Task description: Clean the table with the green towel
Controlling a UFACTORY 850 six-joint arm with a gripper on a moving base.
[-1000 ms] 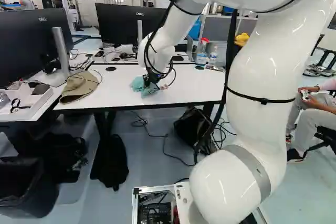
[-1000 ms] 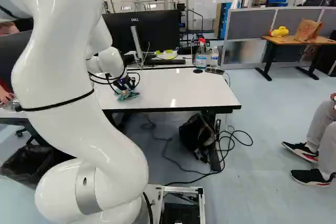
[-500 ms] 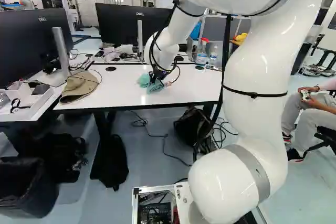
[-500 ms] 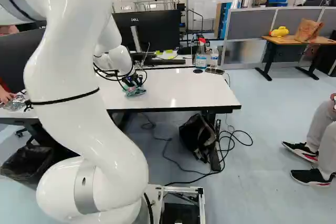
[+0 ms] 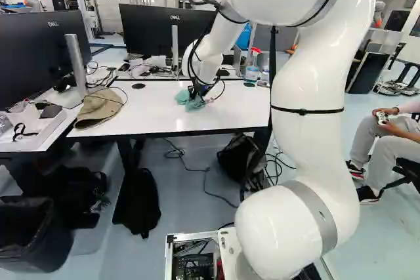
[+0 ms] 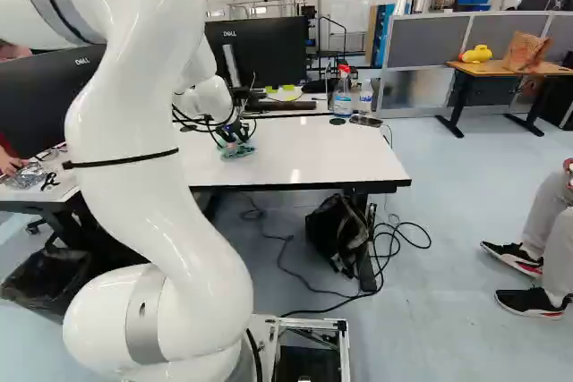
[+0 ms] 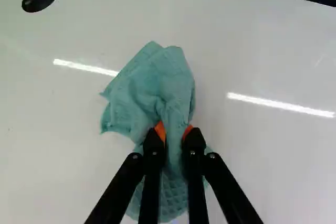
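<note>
White and glossy, the table (image 5: 151,115) carries the towel (image 7: 152,90) near its middle, bunched and creased, its folds spread on the surface ahead of the gripper (image 7: 174,131). The two fingers are nearly together, orange pads (image 7: 160,130) pinching a narrow ridge of cloth from both sides; more of it spills out beneath them.

Since only that ridge is pinched, drag from a long stroke could pull the towel loose, or roll it into a lump that wipes a thin strip. Pressing too low might scrape the fingertips where the cloth is thin; riding too high would leave the folds skimming.

Toward the left of the left base view, a brown cloth (image 5: 100,107) with a cable over it covers part of the top and could be snagged or shoved by a wide sweep. At the far right corner, the spray bottle (image 6: 342,91) and water bottle (image 6: 365,96) could topple if bumped. Behind stands the monitor (image 5: 154,31), a limit on reaching far back.
</note>
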